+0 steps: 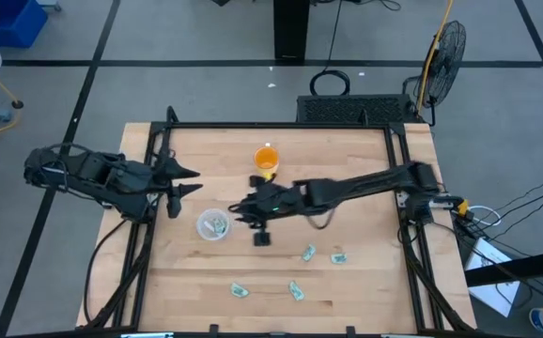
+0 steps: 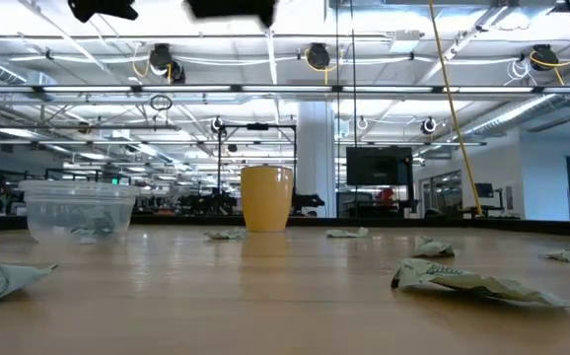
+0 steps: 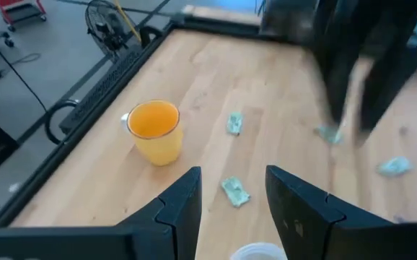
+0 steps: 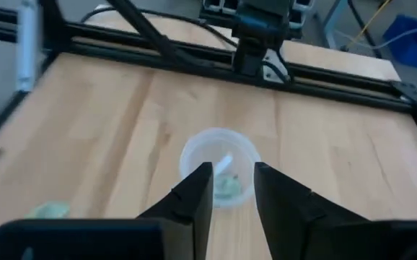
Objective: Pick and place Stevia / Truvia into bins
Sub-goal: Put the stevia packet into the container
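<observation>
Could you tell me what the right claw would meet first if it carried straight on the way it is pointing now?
Most likely the clear cup: the right claw, fingers apart, points at it, with packets already inside. Depth is hard to judge.

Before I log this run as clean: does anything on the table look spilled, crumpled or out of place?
Nothing is spilled. The clear cup and orange cup stand upright. The loose packets, such as one near the low camera, look crumpled, and four lie scattered near the front edge. The right gripper hangs open above the clear cup; the left gripper waits open.

clear plastic cup [image 1: 213,224] upright, left-centre of table, few green-white packets inside. four crumpled packets [image 1: 307,252] loose on wood nr front edge, apart.
</observation>
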{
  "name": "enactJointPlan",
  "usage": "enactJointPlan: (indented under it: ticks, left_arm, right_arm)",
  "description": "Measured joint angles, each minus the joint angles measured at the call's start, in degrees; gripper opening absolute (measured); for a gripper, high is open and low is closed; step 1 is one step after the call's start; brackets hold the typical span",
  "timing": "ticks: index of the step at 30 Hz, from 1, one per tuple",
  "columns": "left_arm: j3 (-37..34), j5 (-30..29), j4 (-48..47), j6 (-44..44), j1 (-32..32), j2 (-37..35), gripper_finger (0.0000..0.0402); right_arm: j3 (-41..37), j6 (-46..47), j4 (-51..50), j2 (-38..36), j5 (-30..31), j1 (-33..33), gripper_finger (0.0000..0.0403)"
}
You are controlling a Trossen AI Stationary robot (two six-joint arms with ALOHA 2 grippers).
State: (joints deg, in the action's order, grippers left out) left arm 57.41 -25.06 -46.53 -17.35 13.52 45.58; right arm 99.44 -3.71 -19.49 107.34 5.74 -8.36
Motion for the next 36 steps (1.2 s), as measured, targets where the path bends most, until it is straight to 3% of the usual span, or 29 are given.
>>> enactJointPlan:
  ticks: [6, 16, 21, 27, 30, 36]
  left_arm:
    - [0.0, 1.2, 2.4, 0.0, 0.0, 11.1, 0.0161]
    - [0.0, 2.7, 14.2, -3.0, -3.1, 35.6, 0.0161]
    - [0.0, 2.7, 17.1, -5.3, -6.2, 46.1, 0.0161]
    - [-0.1, 7.0, 27.7, -6.6, -8.2, 54.6, 0.0161]
    - [0.0, 6.9, 28.7, -7.8, -9.2, 56.3, 0.0161]
    - [0.0, 3.8, 29.8, -9.8, -11.4, 57.7, 0.0161]
  right_arm:
    - [-1.6, 9.0, -9.9, -9.8, 0.1, -2.3, 0.0095]
    - [-17.7, 16.4, -5.7, -23.6, 0.2, -3.8, 0.0093]
    - [-31.8, 20.3, 3.3, -30.9, 0.2, -3.8, 0.0093]
    - [-51.3, 24.0, 26.7, -36.8, 0.1, -3.8, 0.0093]
    - [-59.5, 24.1, 37.0, -38.5, 0.2, -3.7, 0.0093]
    - [-66.1, 24.0, 49.4, -41.9, 0.0, -2.5, 0.0093]
